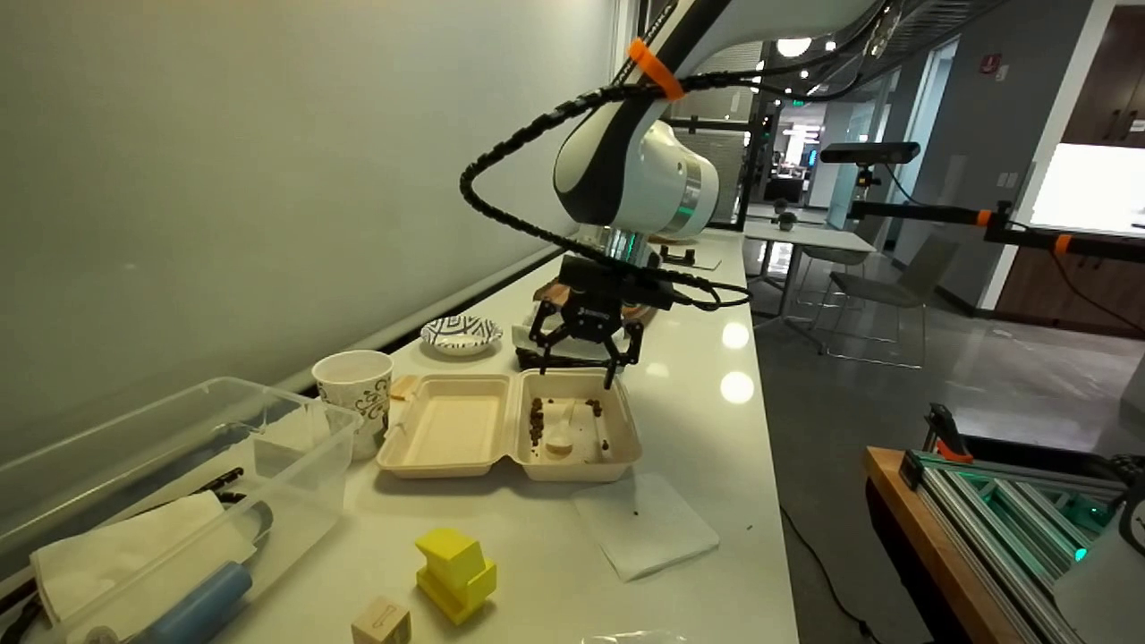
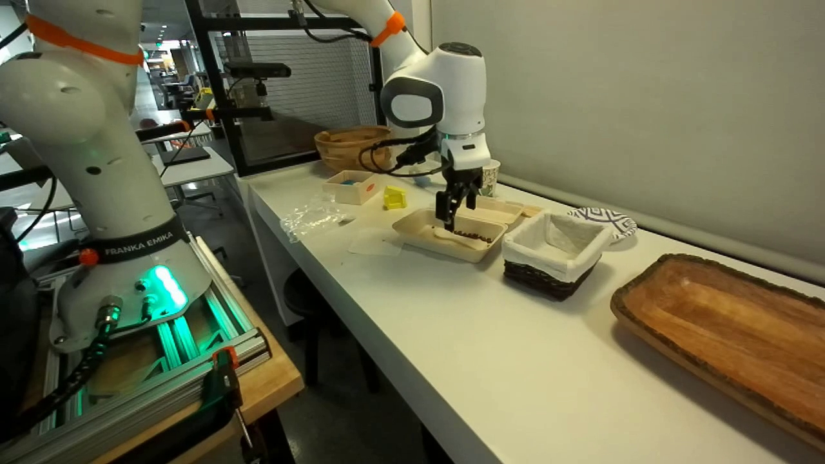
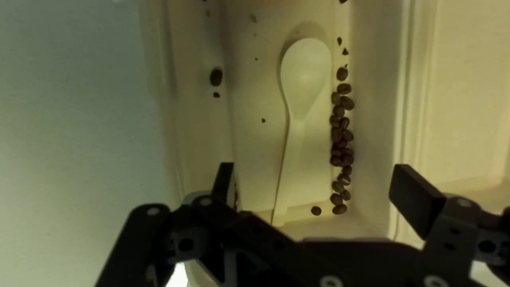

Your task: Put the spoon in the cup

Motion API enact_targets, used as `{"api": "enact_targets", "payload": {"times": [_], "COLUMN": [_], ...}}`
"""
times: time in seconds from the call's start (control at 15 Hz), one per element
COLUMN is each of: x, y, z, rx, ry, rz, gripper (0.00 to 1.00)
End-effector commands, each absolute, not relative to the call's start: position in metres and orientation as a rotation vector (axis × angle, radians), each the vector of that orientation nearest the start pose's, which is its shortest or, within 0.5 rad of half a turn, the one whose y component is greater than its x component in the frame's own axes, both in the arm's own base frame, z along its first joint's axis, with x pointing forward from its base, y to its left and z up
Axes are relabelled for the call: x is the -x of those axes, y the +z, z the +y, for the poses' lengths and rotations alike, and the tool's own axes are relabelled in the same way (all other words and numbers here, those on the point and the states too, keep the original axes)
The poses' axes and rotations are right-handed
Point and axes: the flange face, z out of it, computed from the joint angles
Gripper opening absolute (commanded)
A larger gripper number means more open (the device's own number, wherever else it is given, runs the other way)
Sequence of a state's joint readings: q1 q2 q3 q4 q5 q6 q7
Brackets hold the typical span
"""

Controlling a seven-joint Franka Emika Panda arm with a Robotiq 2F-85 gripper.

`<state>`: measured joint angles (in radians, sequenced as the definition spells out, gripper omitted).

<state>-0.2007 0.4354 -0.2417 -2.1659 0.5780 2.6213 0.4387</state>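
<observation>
The off-white paper cup [image 1: 351, 383] with dark scrollwork stands upright beside the tray's far compartment, partly behind a clear bin. It also shows behind the gripper in an exterior view [image 2: 490, 178]. The pale spoon [image 1: 561, 438] lies in the bean-strewn compartment of the open beige clamshell tray [image 1: 577, 473]; it shows in an exterior view [image 2: 465, 241]. In the wrist view the spoon [image 3: 305, 71] has its bowl away from the gripper and its handle end between the fingers. My gripper [image 1: 577, 377] is open and empty, pointing down above that compartment's end.
A clear bin [image 1: 295, 501] with cloth and tools stands near the cup. A napkin [image 1: 646, 526], yellow block [image 1: 456, 574] and wooden cube [image 1: 382, 621] lie nearby. A lined basket [image 2: 555, 248], patterned dish [image 2: 609, 221] and wooden tray [image 2: 728, 309] stand beyond. A wall runs along the table.
</observation>
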Motion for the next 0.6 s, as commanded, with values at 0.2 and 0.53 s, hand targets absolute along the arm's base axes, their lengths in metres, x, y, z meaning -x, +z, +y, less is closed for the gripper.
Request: {"api": "enact_targets", "payload": {"times": [0.2, 0.53], "x": [-0.526, -0.536], "y": [0.173, 0.161], "z": [-0.26, -0.252], "rx": [2.288, 2.309], "ry": [-0.016, 0.026], "rz": [1.888, 1.847], "gripper": [0.56, 0.59]}}
